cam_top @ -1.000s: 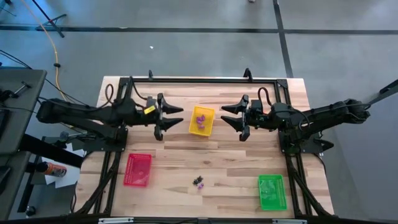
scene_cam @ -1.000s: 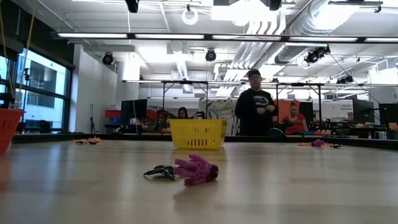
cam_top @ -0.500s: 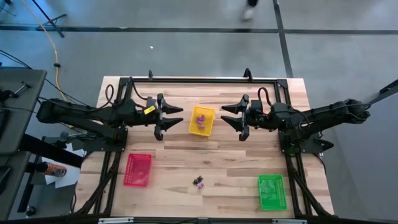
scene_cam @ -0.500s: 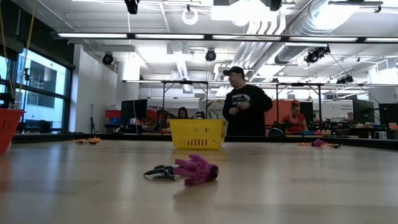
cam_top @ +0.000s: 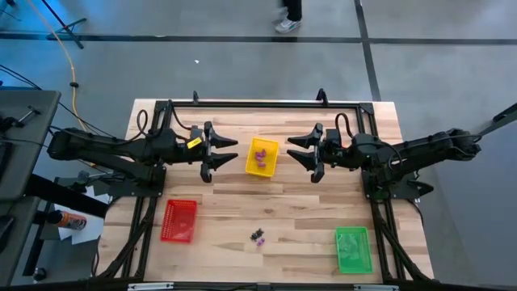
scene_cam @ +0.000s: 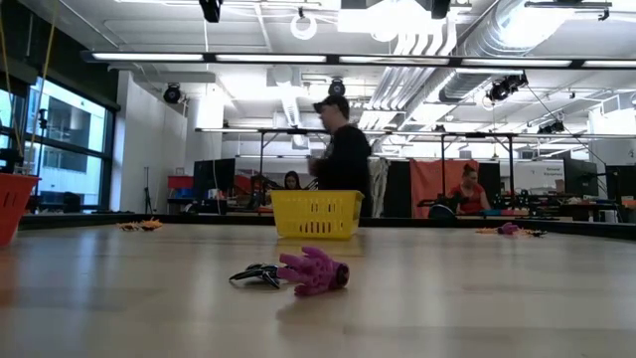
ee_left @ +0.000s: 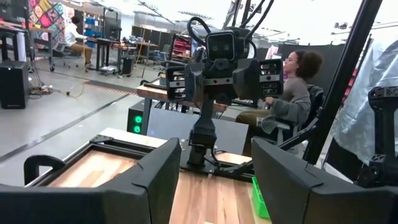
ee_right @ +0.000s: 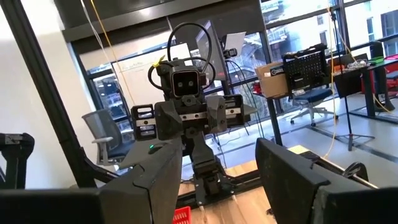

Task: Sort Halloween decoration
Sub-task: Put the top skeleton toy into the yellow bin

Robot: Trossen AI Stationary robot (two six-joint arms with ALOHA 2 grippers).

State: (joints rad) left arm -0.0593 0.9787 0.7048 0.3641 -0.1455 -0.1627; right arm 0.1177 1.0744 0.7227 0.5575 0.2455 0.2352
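Two small trinkets lie together near the table's near edge: a purple hand-shaped one (scene_cam: 315, 270) and a black one (scene_cam: 257, 273) beside it, seen from above as a small cluster (cam_top: 258, 236). More purple trinkets (cam_top: 260, 155) lie in the yellow tray (cam_top: 269, 167) at the table's middle. My left gripper (cam_top: 229, 153) hovers open just left of the yellow tray. My right gripper (cam_top: 296, 152) hovers open just right of it. Both hold nothing and face each other.
A red tray (cam_top: 178, 221) sits near the table's near left, a green tray (cam_top: 353, 249) near the near right. A dark frame rail (cam_top: 258, 103) runs along the far edge. A person (scene_cam: 343, 159) walks in the room behind the table.
Both arms have kept still and the trinkets have not moved. Only the person behind the table has walked leftward across the low view.
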